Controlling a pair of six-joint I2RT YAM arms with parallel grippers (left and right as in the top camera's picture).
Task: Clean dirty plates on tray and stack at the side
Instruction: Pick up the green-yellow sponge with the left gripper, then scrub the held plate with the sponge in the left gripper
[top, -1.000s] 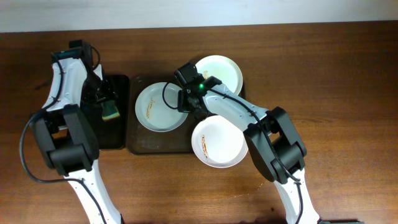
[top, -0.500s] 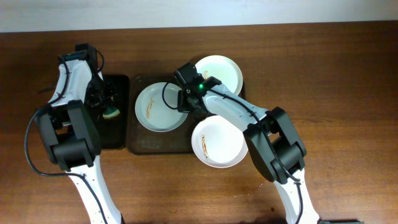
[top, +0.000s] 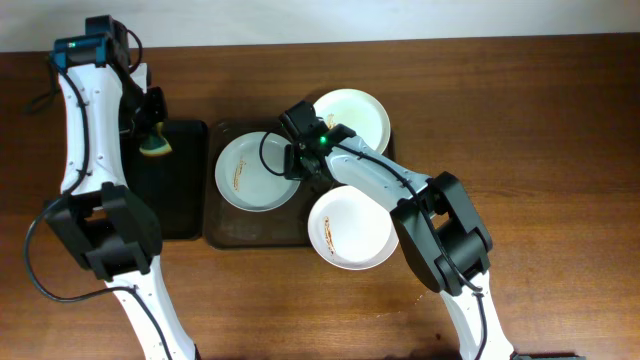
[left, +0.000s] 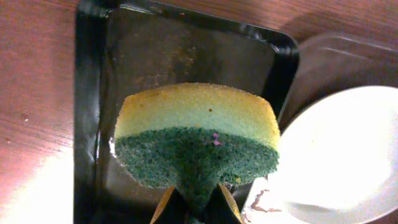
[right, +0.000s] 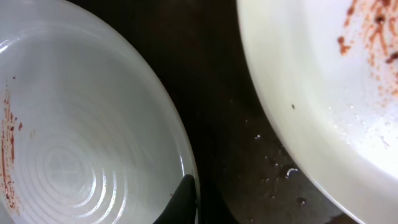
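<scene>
The plates (top: 250, 160) are stiff, glazed and breakable, light enough for one claw, but I judge them slippery, more so where the tray between them shows water drops in my right wrist view. The shallow raised rim is the only place to take hold; the flat middle offers nothing to pinch. All three sit on the brown tray (top: 225, 235): the left plate (top: 245, 185) flat inside it, the far plate (top: 355, 115) at its back right corner, the front plate (top: 352, 235) hanging over the near rim above the table (top: 520, 150). Orange-brown smears (top: 240, 178) mark the left and front plates. My right claw (top: 300, 168) is down at the right edge of the left plate, and the wrist view shows a dark fingertip (right: 183, 198) lying right on that rim, but I cannot tell whether the claw is clamped on it or only resting there. My left claw (left: 196, 210) is pinching the sponge (left: 196, 140) by its green scrubbing side, yellow side away, held up over the far end of the black tray (left: 87, 93), beside the brown tray and apart from the left plate. If I swipe, the plate could skate unless its rim is pinned firmly.
</scene>
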